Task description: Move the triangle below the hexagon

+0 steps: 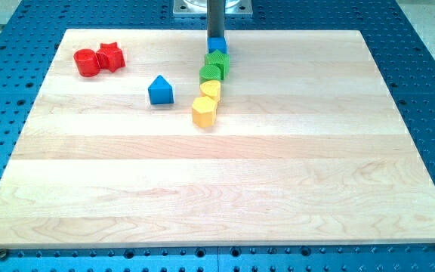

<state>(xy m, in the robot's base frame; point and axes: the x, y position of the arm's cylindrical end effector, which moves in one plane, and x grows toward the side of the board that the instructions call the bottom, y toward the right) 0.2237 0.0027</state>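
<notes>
Judging from the present layout, the task is assessed as not yet done. No hand or jaws are fitted, so no spread, pressed or pinching state applies; only the rod is carried, and my tip (216,37) is seen at the view's top, touching or just above a blue block (217,44), whose shape cannot be made out.

From that block a chain runs toward 6 o'clock: two green blocks (217,61) (211,72), a small yellow block (211,90), then the yellow hexagon (204,112) at the chain's lower end.

The blue triangle-topped block (160,90) is taken as the task's triangle. It lies at about 10 o'clock from the hexagon, near but apart, not below it. Two red blocks (87,62) (110,57) sit touching at the wooden board's (225,189) upper left, well apart. The whole push is judged as outstanding.
</notes>
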